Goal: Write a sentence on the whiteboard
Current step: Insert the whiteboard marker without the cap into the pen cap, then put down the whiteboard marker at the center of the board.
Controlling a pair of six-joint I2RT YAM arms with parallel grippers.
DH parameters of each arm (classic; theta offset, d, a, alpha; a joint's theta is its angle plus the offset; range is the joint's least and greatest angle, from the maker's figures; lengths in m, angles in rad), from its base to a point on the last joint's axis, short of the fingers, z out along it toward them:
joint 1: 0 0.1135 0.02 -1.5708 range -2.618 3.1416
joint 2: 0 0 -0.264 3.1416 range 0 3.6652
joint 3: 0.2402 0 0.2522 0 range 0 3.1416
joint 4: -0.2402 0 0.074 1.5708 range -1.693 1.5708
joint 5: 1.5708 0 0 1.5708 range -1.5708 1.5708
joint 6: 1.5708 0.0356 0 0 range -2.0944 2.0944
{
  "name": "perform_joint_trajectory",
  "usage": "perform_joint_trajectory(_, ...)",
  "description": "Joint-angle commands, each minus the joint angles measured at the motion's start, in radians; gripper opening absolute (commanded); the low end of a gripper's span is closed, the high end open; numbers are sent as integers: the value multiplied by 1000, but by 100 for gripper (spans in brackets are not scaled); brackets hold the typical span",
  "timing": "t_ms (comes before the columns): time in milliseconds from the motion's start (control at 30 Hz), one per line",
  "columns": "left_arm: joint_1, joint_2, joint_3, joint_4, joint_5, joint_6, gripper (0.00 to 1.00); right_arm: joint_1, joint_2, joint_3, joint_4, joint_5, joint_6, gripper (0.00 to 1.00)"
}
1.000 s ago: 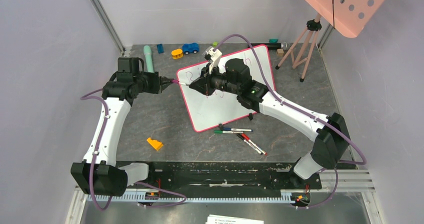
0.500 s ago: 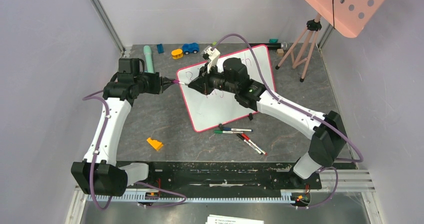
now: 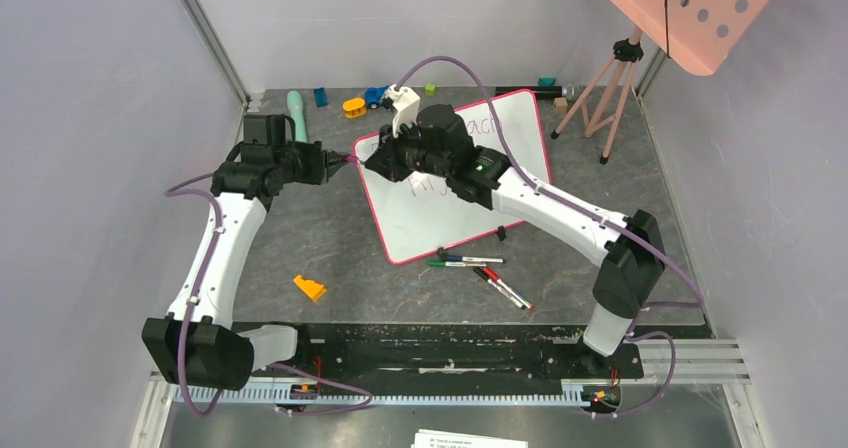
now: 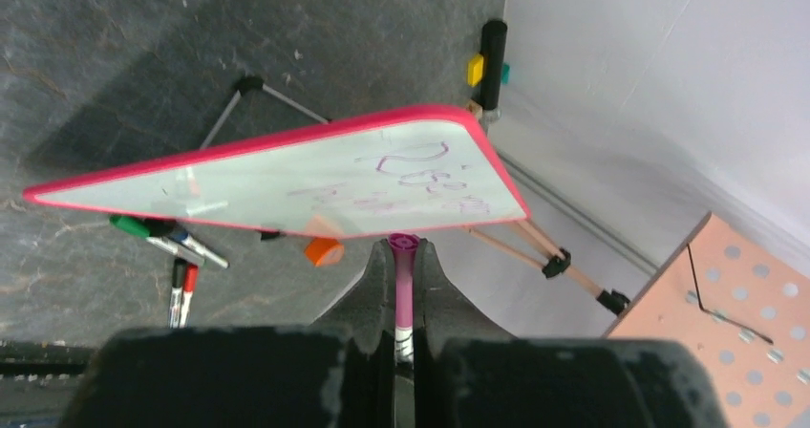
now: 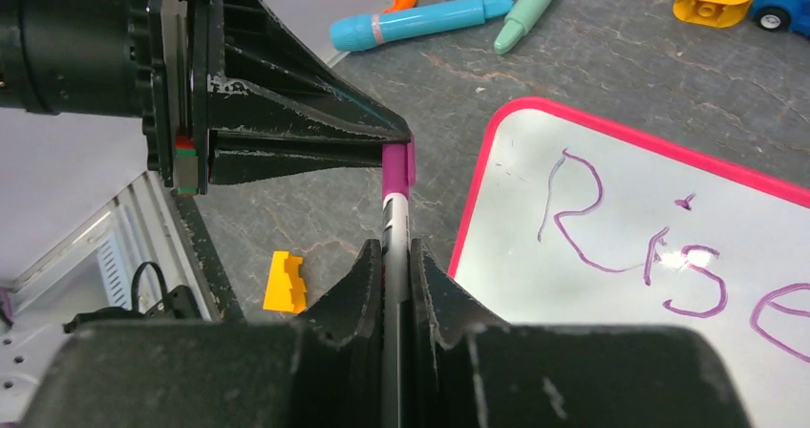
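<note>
The left claw [image 3: 338,160] pinches the magenta cap of a white marker pen [image 5: 394,175]. The right claw [image 5: 396,256] clamps its barrel, just left of the pink-rimmed white rectangular whiteboard [image 3: 440,218].

1. Bright, even light from above, with a soft shadow at the upper left of the left wrist view.
2. A small glare patch sits on the whiteboard [image 5: 630,294], right of centre in the right wrist view.
3. The bottom edges of both wrist views are blurred.

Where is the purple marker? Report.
Top view, left of centre: the purple marker is held by left gripper and right gripper, beside the whiteboard's left corner.
</note>
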Motion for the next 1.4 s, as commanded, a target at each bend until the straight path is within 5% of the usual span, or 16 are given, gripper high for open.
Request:
perform_joint_trajectory(0, -51, -14, 43, 16, 3, -14, 2, 44, 56, 114, -34, 92, -16, 0)
perform_joint_trajectory(433, -163, -156, -12, 16, 3, -126, 2, 101, 221, 310, -48, 110, -5, 0)
perform_joint_trajectory(800, -164, -211, -30, -12, 43, -109, 3, 110, 212, 283, -45, 106, 22, 0)
perform_joint_trajectory(933, -147, -232, -28, -72, -74, 31, 60, 108, 98, 161, -26, 156, 14, 0)
perform_joint_trajectory(1033, -133, -235, -14, -108, -132, 122, 88, 89, 2, 75, -49, 166, 27, 0)
perform_joint_trajectory(1200, -121, -266, -69, -55, -168, 234, 99, 39, -187, -106, -110, 129, 55, 0)
perform_joint_trajectory(1367, -114, -321, -134, 10, -222, 397, 100, -46, -397, -345, -181, 91, 63, 0)
